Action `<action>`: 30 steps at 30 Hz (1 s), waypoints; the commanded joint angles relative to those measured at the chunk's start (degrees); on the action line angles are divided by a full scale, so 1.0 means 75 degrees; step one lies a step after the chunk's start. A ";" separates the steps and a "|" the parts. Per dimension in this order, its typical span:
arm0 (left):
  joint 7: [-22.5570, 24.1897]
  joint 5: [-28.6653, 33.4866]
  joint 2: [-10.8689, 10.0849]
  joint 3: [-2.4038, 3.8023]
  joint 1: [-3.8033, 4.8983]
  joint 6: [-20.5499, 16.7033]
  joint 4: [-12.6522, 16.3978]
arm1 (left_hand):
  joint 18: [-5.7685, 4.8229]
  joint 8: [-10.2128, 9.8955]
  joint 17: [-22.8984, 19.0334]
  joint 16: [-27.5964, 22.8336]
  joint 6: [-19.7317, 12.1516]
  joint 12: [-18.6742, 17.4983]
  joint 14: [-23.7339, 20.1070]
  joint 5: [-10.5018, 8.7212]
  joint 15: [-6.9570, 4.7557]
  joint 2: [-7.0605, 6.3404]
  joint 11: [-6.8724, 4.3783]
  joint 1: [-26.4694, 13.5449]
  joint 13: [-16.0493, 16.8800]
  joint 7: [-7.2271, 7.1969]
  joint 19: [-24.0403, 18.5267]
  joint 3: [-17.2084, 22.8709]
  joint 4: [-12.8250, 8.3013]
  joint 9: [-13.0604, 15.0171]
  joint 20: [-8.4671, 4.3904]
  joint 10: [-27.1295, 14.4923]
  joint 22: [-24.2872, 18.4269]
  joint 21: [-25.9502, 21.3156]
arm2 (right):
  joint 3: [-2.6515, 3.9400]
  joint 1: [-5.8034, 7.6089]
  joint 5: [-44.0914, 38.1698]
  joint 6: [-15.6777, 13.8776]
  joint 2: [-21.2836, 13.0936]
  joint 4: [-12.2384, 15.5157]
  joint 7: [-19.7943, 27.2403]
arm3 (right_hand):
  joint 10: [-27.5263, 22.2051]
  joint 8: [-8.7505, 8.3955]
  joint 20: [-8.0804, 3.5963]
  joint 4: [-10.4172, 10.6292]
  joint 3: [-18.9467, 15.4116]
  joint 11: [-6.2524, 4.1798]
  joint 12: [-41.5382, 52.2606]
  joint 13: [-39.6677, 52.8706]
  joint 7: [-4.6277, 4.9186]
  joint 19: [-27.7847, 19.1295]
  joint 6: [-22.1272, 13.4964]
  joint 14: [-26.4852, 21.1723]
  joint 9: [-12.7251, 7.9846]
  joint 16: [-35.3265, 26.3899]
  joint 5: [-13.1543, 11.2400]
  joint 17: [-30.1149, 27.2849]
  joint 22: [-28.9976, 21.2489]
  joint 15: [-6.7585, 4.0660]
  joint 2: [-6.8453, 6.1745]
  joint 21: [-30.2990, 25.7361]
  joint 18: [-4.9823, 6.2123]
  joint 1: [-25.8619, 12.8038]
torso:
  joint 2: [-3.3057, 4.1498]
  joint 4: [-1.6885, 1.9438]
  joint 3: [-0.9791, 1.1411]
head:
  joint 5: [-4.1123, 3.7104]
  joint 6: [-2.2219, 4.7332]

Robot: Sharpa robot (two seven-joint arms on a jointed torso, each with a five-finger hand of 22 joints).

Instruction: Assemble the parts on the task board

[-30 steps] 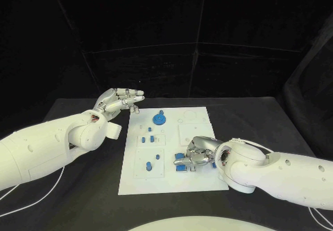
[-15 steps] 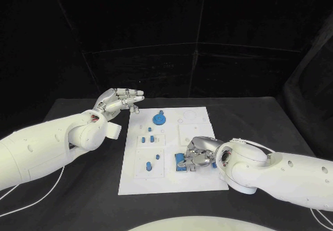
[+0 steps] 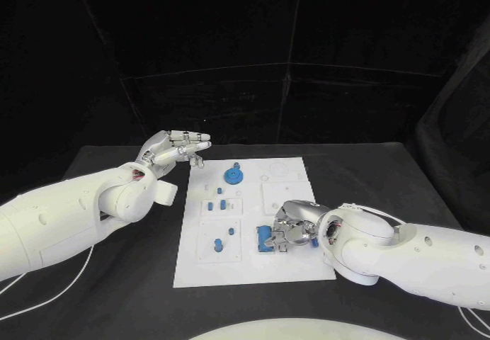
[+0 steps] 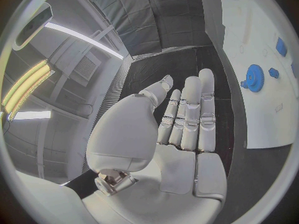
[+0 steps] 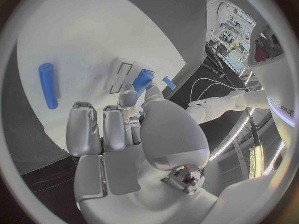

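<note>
Head view: the white task board lies flat in the middle of the black worktop, long side running away from the robot. Several blue parts sit on it: a round gear-like part near the far edge, a pair of small upright pieces in a marked square further in, and a short blue peg in the near-left square. The right hand hovers over the board's near-right area, its fingers curled above a blue block that touches the board surface. In the right wrist view the same hand has its fingers bent toward blue pieces ahead of it, with a blue cylinder lying apart on the board. The left hand hovers off the board's far-left corner, fingers straight, close together and holding nothing; the left wrist view shows its flat palm beside the gear.
</note>
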 commanded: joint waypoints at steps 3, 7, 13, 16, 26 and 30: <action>0.0019 0.0025 -0.0002 0.0007 0.0010 0.0076 0.0010 | 0.0103 0.0032 -0.0007 -0.0040 -0.0064 0.0046 -0.0052 -0.0014 0.0000 0.0078 0.0002 -0.0023 -0.0007 -0.0006 -0.0035 -0.0057 -0.0006 -0.0005 0.0023 -0.0029 -0.0009 -0.0026 | -0.0001 0.0005 0.0160 -0.0451 -0.0119 0.0094 0.0459 | 0.0035 -0.0036 0.0003 0.0140 -0.0185 0.0001 -0.0083 -0.0020 0.0007 -0.0020 -0.0018 0.0295 0.0022 -0.0049 -0.0046 -0.0040 -0.0045 -0.0007 0.0000 -0.0061 -0.0032 -0.0174 | -0.0003 -0.0010 0.0005 | -0.0009 0.0007; 0.0019 0.0025 -0.0001 0.0007 0.0010 0.0075 0.0007 | 0.0103 0.0032 -0.0007 -0.0040 -0.0064 0.0046 -0.0052 -0.0014 0.0000 0.0078 0.0002 -0.0023 -0.0007 -0.0006 -0.0035 -0.0057 -0.0006 -0.0005 0.0023 -0.0029 -0.0009 -0.0026 | 0.0000 0.0005 0.0339 -0.0763 -0.0311 0.0199 0.0686 | 0.0017 -0.0072 0.0007 0.0189 -0.0222 0.0012 -0.0114 -0.0032 0.0023 -0.0035 -0.0081 0.0290 0.0016 -0.0067 -0.0023 -0.0058 -0.0070 0.0000 0.0032 -0.0077 -0.0026 -0.0169 | -0.0002 -0.0005 0.0005 | -0.0025 0.0020; 0.0016 0.0025 -0.0007 0.0006 0.0009 0.0072 0.0004 | 0.0103 0.0033 -0.0011 -0.0041 -0.0068 0.0051 -0.0056 -0.0014 0.0000 0.0081 0.0003 -0.0018 -0.0008 -0.0006 -0.0035 -0.0060 -0.0008 -0.0005 0.0024 -0.0040 -0.0014 -0.0031 | 0.0004 0.0018 0.0728 -0.1062 -0.1001 0.0428 0.0816 | -0.0019 -0.0311 0.0045 0.0136 -0.0221 0.0085 -0.0157 -0.0026 0.0124 -0.0044 -0.0382 0.0293 -0.0060 -0.0078 0.0238 -0.0046 -0.0081 0.0051 0.0158 -0.0091 -0.0025 0.0127 | -0.0014 -0.0007 -0.0007 | -0.0099 0.0047; 0.0016 0.0025 -0.0009 0.0006 0.0009 0.0070 0.0004 | 0.0103 0.0033 -0.0011 -0.0041 -0.0068 0.0051 -0.0056 -0.0014 0.0000 0.0081 0.0003 -0.0018 -0.0008 -0.0006 -0.0035 -0.0060 -0.0008 -0.0005 0.0024 -0.0040 -0.0014 -0.0031 | 0.0006 0.0047 0.0796 -0.1071 -0.1380 0.0449 0.0789 | -0.0028 -0.0512 0.0081 0.0044 -0.0195 0.0134 -0.0174 -0.0018 0.0190 -0.0038 -0.0513 0.0299 -0.0142 -0.0072 0.0440 -0.0024 -0.0069 0.0091 0.0236 -0.0087 -0.0028 0.0365 | -0.0014 -0.0014 -0.0010 | -0.0147 0.0068; 0.0017 0.0025 -0.0007 0.0006 0.0009 0.0074 0.0021 | 0.0103 0.0034 -0.0013 -0.0041 -0.0069 0.0055 -0.0059 -0.0014 0.0001 0.0082 0.0003 -0.0017 -0.0008 -0.0005 -0.0036 -0.0062 -0.0008 -0.0005 0.0024 -0.0044 -0.0016 -0.0034 | 0.0006 0.0080 -0.0191 -0.0298 -0.1842 0.0325 0.0341 | 0.0029 -0.0730 0.0117 0.0002 -0.0307 0.0124 -0.0165 0.0034 0.0170 -0.0008 -0.0139 0.0308 -0.0250 -0.0051 0.0585 0.0039 -0.0002 0.0104 0.0288 -0.0058 -0.0036 0.0609 | 0.0003 -0.0004 0.0007 | -0.0299 0.0101; 0.0018 0.0025 -0.0008 0.0006 0.0009 0.0078 0.0021 | 0.0103 0.0034 -0.0013 -0.0041 -0.0069 0.0055 -0.0059 -0.0014 0.0001 0.0082 0.0003 -0.0017 -0.0008 -0.0005 -0.0036 -0.0062 -0.0008 -0.0005 0.0024 -0.0044 -0.0016 -0.0034 | 0.0005 0.0078 -0.0590 -0.0053 -0.1868 0.0304 0.0140 | 0.0035 -0.0750 0.0095 0.0090 -0.0437 0.0097 -0.0210 0.0015 0.0132 -0.0018 0.0022 0.0302 -0.0230 -0.0071 0.0532 0.0023 -0.0020 0.0079 0.0247 -0.0071 -0.0032 0.0530 | -0.0003 -0.0001 0.0008 | -0.0324 0.0089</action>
